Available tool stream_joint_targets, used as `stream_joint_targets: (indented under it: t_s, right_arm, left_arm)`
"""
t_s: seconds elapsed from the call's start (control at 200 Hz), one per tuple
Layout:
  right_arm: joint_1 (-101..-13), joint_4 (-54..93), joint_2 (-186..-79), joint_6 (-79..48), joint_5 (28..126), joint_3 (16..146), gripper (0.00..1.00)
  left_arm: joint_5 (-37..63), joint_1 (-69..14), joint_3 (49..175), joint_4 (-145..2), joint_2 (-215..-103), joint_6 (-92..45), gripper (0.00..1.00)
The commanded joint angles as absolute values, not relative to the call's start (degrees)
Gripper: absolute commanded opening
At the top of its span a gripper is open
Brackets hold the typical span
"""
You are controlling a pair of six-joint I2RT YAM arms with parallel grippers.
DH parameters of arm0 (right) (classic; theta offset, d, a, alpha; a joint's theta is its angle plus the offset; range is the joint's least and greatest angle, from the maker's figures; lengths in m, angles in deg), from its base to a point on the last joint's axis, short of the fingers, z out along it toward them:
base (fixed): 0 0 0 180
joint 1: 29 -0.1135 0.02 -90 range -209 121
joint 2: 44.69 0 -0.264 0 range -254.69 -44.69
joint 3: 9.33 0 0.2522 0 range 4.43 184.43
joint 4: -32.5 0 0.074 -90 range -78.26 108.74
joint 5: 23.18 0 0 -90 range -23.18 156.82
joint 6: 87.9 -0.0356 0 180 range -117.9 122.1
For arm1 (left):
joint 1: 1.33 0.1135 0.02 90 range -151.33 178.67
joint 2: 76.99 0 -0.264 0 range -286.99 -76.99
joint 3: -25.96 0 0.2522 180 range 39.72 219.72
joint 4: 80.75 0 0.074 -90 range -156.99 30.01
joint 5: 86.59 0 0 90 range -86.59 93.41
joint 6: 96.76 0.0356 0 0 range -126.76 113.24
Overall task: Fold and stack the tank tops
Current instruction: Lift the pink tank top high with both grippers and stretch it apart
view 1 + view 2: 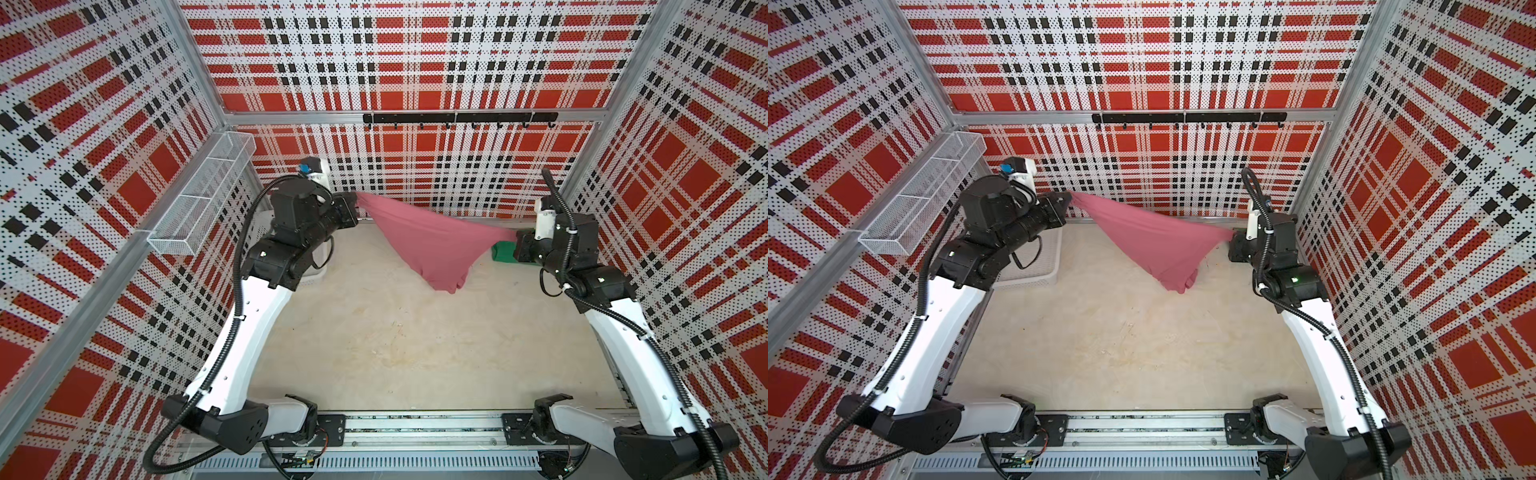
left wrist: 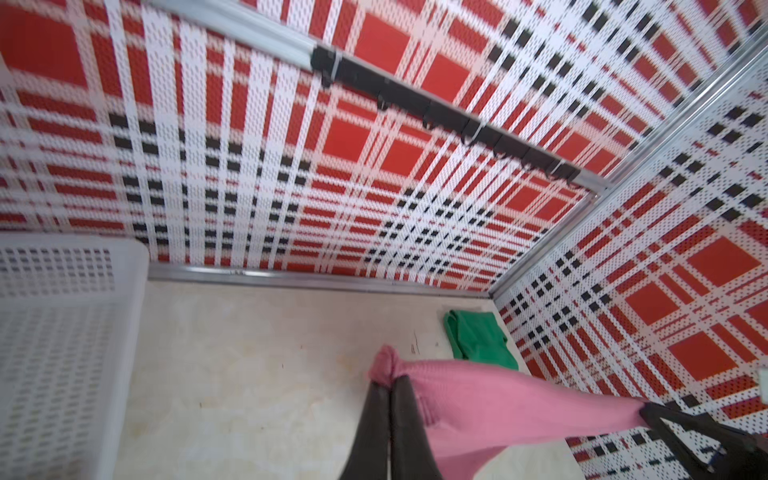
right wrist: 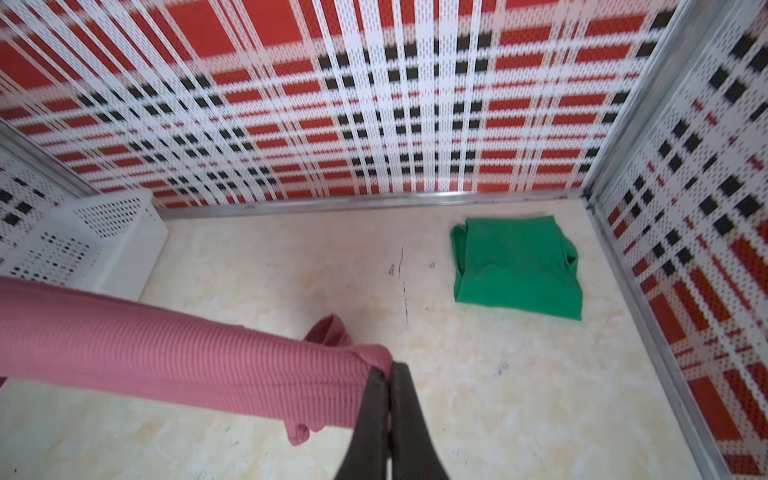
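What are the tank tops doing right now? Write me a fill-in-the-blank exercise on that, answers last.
1. The stretched top, pinched by the left gripper and the right gripper, is ____ in colour.
2. The folded top lying on the table is ____ in colour.
3. In both top views the white basket stands under the ____ arm.

Missing words: pink; green; left.
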State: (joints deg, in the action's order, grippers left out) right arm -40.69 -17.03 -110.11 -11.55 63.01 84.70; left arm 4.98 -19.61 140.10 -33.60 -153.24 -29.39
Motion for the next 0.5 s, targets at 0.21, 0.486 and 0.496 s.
stream_joint_targets:
  t_s: [0.21, 0.486, 0.496]
  right_arm:
    - [-39.5, -13.9, -108.1, -8.1, 65.9, 94.5, 0.0]
    - [-38.9, -10.8, -114.8, -6.4, 66.2, 95.5, 0.0]
    - [-38.9, -10.7, -115.1, -6.2, 66.3, 95.5, 0.0]
  left_arm:
    - [0.9, -16.9, 145.6, -35.3, -149.5, -24.7, 0.0]
    - [5.4, -11.4, 141.4, -39.5, -152.8, -24.5, 0.0]
    - [5.6, -11.2, 141.5, -39.7, -153.0, -24.5, 0.0]
